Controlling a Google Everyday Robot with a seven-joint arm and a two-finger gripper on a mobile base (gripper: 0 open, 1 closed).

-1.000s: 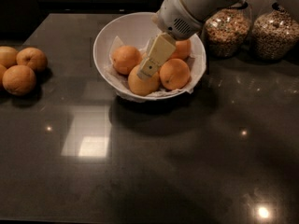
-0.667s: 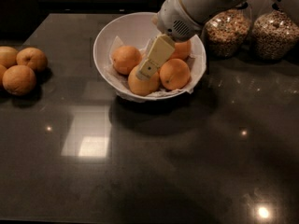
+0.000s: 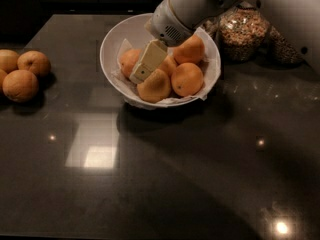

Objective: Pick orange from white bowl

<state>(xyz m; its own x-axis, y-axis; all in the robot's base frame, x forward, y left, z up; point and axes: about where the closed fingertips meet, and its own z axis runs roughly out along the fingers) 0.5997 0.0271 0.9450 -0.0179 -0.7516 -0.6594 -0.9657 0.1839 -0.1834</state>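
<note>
Several loose oranges [image 3: 20, 85] sit far left on the counter [image 3: 150, 184]. In the white bowl [image 3: 112, 44] the gripper [image 3: 141, 74] has swung left off the paler front fruit [image 3: 156, 86] and now lies against the orange [image 3: 127, 61] at the bowl's left side. Grip state: cannot tell. Nothing lifted, so the pick looks unfinished. Grain jars [image 3: 245, 31] stand right.

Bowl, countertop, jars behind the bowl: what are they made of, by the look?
Bowl: smooth white, likely glazed ceramic or plastic, with an even soft sheen; crumpled paper lining inside.
Countertop: dark polished stone or laminate, showing sharp light reflections.
Jars: probably clear glass, since the grain shows through.
Gripper, down in the bowl among the oranges: cream, matte, looks like plastic.
</note>
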